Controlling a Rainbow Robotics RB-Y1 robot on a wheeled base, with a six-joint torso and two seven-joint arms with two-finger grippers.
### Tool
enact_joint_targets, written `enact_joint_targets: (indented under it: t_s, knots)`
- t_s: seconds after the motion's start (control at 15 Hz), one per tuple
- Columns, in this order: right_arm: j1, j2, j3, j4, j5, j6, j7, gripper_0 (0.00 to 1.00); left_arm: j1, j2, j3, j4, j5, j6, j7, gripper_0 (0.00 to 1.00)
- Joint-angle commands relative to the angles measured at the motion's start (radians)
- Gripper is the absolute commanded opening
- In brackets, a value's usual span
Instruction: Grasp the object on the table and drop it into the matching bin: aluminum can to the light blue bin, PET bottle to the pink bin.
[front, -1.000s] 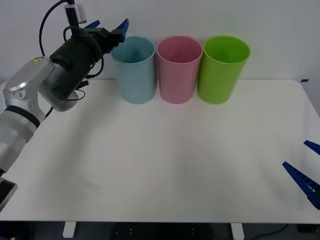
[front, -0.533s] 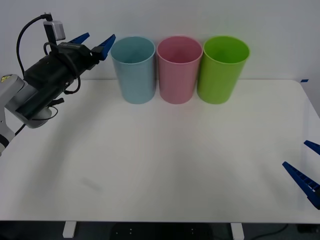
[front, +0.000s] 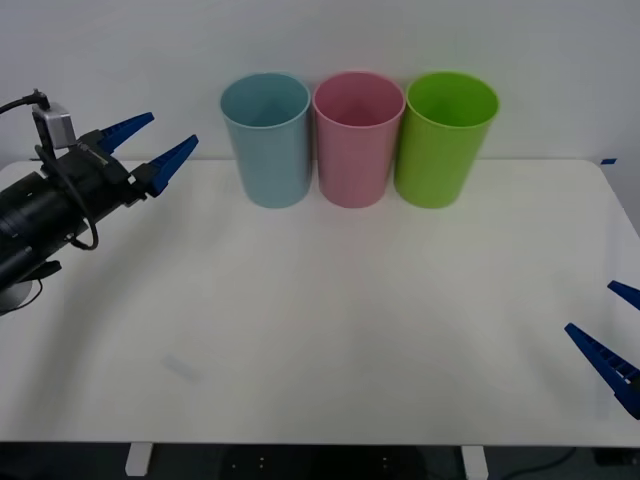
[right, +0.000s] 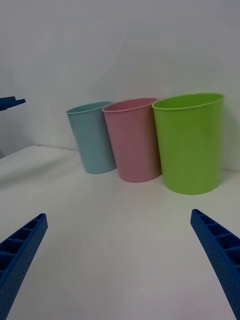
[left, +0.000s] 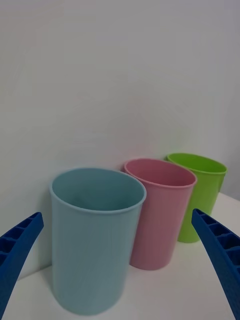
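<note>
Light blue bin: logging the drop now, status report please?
Left claw open, empty, left of light blue bin. Right claw open, parked at table edge. Nothing in the way.

**Black arm, blue fingers**

The left arm (front: 45, 215) is a black cylinder strung with thin black cables, a small grey box on top. The left gripper (front: 150, 150) has two blue ribbed, pointed fingers. The right gripper (front: 612, 340) wears the same blue.

Front view overhead, wrist views low, sharing light blue bin (front: 266, 140)
</note>
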Motion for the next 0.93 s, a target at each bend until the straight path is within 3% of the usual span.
enact_joint_targets:
  t_s: [0.07, 0.47, 0.73, 0.93]
  knots:
    - [0.0, 0.0, 0.0, 0.0, 0.0, 0.0, 0.0, 1.0, 0.117, 0.0, 0.098, -0.106, -0.084, -0.088, 0.009, 1.0]
    - [0.0, 0.0, 0.0, 0.0, 0.0, 0.0, 0.0, 1.0, 0.343, -0.005, 0.264, -0.302, -0.217, -0.209, 0.03, 1.0]
    - [0.0, 0.0, 0.0, 0.0, 0.0, 0.0, 0.0, 1.0, 0.49, -0.005, 0.339, -0.419, -0.258, -0.235, 0.03, 1.0]
    - [0.0, 0.0, 0.0, 0.0, 0.0, 0.0, 0.0, 1.0, 0.576, -0.005, 0.362, -0.468, -0.24, -0.237, 0.029, 1.0]
